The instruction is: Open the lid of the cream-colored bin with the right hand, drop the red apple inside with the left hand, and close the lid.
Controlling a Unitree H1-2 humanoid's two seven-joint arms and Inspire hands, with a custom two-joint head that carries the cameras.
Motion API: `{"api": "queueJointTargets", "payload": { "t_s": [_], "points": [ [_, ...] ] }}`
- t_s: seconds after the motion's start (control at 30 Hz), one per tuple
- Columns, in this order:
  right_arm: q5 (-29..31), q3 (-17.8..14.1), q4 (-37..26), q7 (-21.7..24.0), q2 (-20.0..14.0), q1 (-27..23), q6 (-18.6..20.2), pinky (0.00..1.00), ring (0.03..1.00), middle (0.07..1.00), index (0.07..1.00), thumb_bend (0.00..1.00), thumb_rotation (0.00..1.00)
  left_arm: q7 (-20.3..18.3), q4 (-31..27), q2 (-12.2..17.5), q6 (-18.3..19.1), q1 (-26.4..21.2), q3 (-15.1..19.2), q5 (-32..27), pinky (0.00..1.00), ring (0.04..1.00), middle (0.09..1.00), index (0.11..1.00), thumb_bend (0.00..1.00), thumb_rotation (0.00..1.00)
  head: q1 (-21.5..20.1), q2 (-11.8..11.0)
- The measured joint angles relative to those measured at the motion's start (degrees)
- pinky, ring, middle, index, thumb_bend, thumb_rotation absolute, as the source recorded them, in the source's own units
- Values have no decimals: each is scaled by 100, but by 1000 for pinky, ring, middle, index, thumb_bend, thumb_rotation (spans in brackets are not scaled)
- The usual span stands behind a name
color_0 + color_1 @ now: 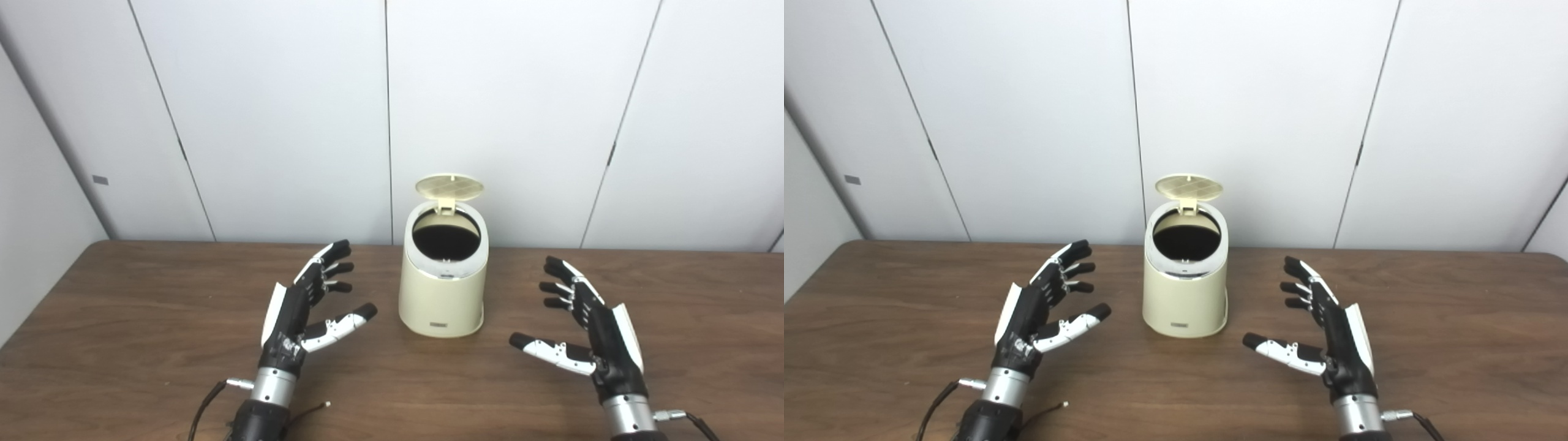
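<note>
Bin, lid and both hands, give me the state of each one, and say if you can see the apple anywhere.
bin: upright on the table, its mouth uncovered, inside too dark to see.
lid: open, tipped up at the back.
left hand: open, fingers apart, holding nothing, left of the bin.
right hand: open, fingers apart, holding nothing, right of the bin.
apple: not visible in either view.

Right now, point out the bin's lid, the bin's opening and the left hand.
lid (449, 186), left eye view, ribbed underside.
bin opening (445, 237), left eye view, dark interior.
left hand (1029, 318), right eye view, palm.
</note>
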Motion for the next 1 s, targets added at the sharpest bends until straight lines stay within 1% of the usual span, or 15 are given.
{"api": "queueJointTargets", "payload": {
  "t_s": [0.1, 0.2, 0.3, 0.4, 0.47, 0.57, 0.63, 0.67, 0.77, 0.87, 0.93, 1.0],
  "points": [
    [-47, 19, -26, 58, -87, -150, 5, 699, 776, 850, 847, 808, 300, -94, -7, -2, 6, 148, -1, -22, 661, 782, 843, 862, 796, 176, -26, -44],
    [-85, 37, -188, 197, -216, -411, 82, 717, 798, 852, 853, 839, 316, -105, -11, -1, 14, 157, 27, -33, 666, 783, 841, 861, 796, 164, -35, -62],
    [-158, 79, -398, 382, -396, -816, 333, 717, 804, 856, 858, 841, 311, -132, -35, -1, 67, 170, 24, -30, 675, 794, 843, 862, 787, 143, -70, -97],
    [-261, 172, -651, 604, -594, -1204, 525, 708, 801, 857, 856, 850, 322, -139, -37, -1, 98, 171, 15, 20, 678, 797, 841, 856, 794, 139, -79, -114],
    [-272, 208, -807, 752, -667, -1403, 686, 703, 804, 858, 853, 860, 326, -142, -38, -1, 147, 171, -1, 80, 668, 799, 844, 855, 790, 142, -70, -123],
    [-272, 240, -1014, 968, -710, -1564, 1018, 691, 817, 868, 861, 857, 315, -140, -48, 0, 172, 175, -23, 152, 659, 803, 842, 852, 792, 146, -79, -132],
    [-279, 283, -1135, 1105, -722, -1605, 1260, 681, 822, 873, 866, 859, 313, -137, -49, 0, 173, 178, -24, 192, 657, 797, 837, 851, 795, 151, -88, -185],
    [-292, 311, -1167, 1172, -735, -1630, 1331, 677, 821, 873, 867, 859, 315, -133, -49, 2, 173, 182, -24, 241, 656, 794, 835, 851, 796, 153, -88, -185],
    [-432, 403, -1162, 1285, -811, -1740, 1436, 669, 815, 882, 884, 867, 364, -134, -48, 6, 173, 186, -23, 298, 661, 797, 837, 851, 797, 151, -106, -211],
    [-648, 516, -1136, 1422, -942, -1995, 1582, 669, 825, 892, 883, 876, 368, -137, -49, 18, 174, 194, -23, 308, 668, 802, 844, 857, 786, 163, -114, -228],
    [-771, 590, -1101, 1511, -987, -2220, 1664, 643, 838, 897, 887, 880, 399, -149, -61, 29, 185, 209, -21, 302, 681, 812, 855, 859, 785, 163, -114, -246],
    [-915, 722, -1009, 1629, -1074, -2440, 1718, 640, 836, 891, 884, 882, 427, -167, -64, 31, 185, 212, -24, 300, 689, 813, 856, 858, 786, 167, -114, -255]
  ]
}}
